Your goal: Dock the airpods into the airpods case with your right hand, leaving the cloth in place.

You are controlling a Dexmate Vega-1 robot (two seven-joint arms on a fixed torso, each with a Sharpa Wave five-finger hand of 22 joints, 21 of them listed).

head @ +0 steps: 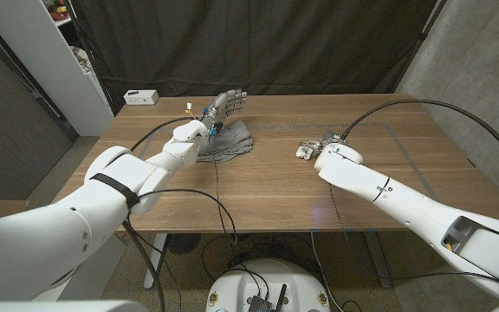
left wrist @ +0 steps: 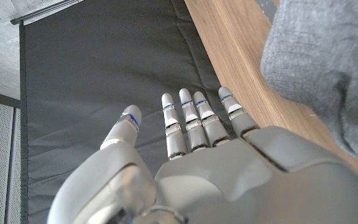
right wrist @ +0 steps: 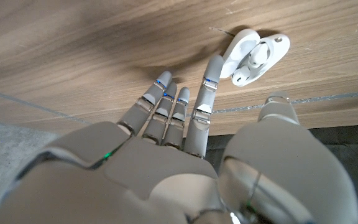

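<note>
A white airpods case (right wrist: 241,48) lies open on the wooden table (head: 267,186), with a white earbud (right wrist: 257,60) against its open side; I cannot tell whether the earbud is seated. My right hand (right wrist: 185,143) hovers just short of it, fingers spread and straight, one fingertip (right wrist: 214,64) almost touching the case, and it holds nothing. In the head view the case (head: 303,151) sits just left of the right hand (head: 323,144). The grey cloth (head: 229,142) lies crumpled at the table's middle left. My left hand (head: 225,107) is raised over the cloth's far edge, fingers apart and empty.
A small white box (head: 140,97) sits at the table's back left corner. A dark curtain (head: 258,43) hangs behind the table, and a white shelf unit (head: 76,61) stands to the left. Cables run along both arms. The cloth (left wrist: 322,68) lies close beside the left hand (left wrist: 216,168).
</note>
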